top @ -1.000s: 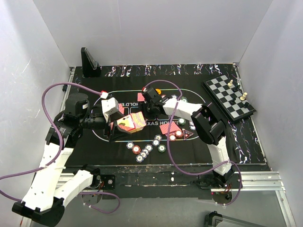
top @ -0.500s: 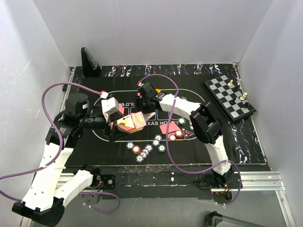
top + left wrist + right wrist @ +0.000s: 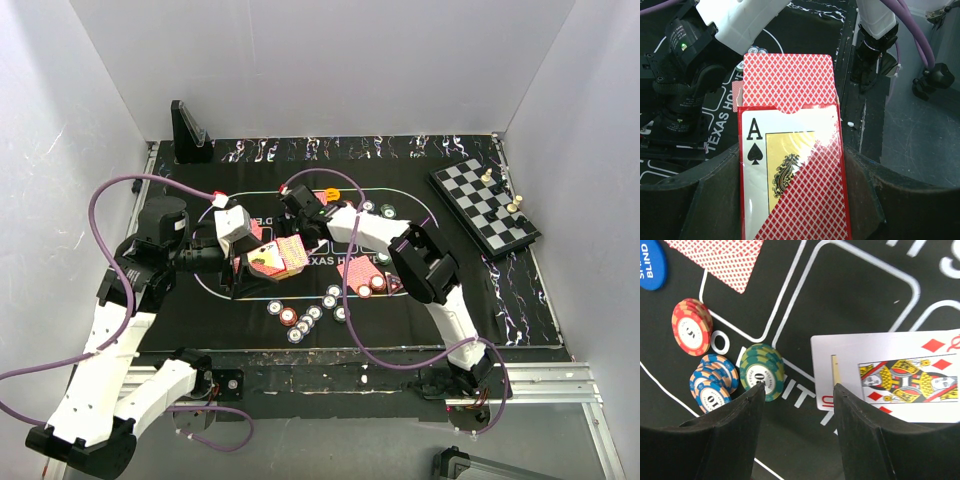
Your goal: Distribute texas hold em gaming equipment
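The left gripper (image 3: 790, 172) clamps a red playing-card box (image 3: 789, 120) showing the ace of spades. The right gripper (image 3: 799, 395) hangs open over the black mat (image 3: 850, 305), beside a face-up queen of diamonds (image 3: 900, 380).

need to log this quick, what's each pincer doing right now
left pincer: closed on the card box
right pincer: open, holding nothing

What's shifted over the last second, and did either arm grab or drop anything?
The right gripper swung left across the mat, jaws open; nothing was visibly grabbed or released. The left gripper kept its hold on the card box, and the chips stayed put.
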Robot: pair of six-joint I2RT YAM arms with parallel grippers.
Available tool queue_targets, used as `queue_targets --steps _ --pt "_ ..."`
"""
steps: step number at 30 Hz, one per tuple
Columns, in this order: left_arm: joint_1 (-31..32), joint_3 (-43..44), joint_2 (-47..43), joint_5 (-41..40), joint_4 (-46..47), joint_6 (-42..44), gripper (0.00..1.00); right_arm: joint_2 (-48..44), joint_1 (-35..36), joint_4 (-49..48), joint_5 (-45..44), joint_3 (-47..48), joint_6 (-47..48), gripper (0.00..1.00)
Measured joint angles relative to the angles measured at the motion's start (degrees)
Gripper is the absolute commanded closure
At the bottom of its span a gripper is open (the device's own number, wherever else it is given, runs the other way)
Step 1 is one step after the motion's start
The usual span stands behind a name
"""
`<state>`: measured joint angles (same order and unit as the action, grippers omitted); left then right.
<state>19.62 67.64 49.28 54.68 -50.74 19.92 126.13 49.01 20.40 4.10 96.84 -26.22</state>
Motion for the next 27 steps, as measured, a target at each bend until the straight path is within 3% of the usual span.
queue_targets --steps 15,27 --pt "0.00 -0.61 -0.04 -0.09 0.17 -0.20 1.00 1.01 0.39 -0.94 -0.72 0.85 -0.17 0.36" --pt "0.00 -0.61 -0.04 -0.20 0.17 -0.55 1.00 0.57 -3.19 -2.05 -2.93 -0.20 -0.13 0.36"
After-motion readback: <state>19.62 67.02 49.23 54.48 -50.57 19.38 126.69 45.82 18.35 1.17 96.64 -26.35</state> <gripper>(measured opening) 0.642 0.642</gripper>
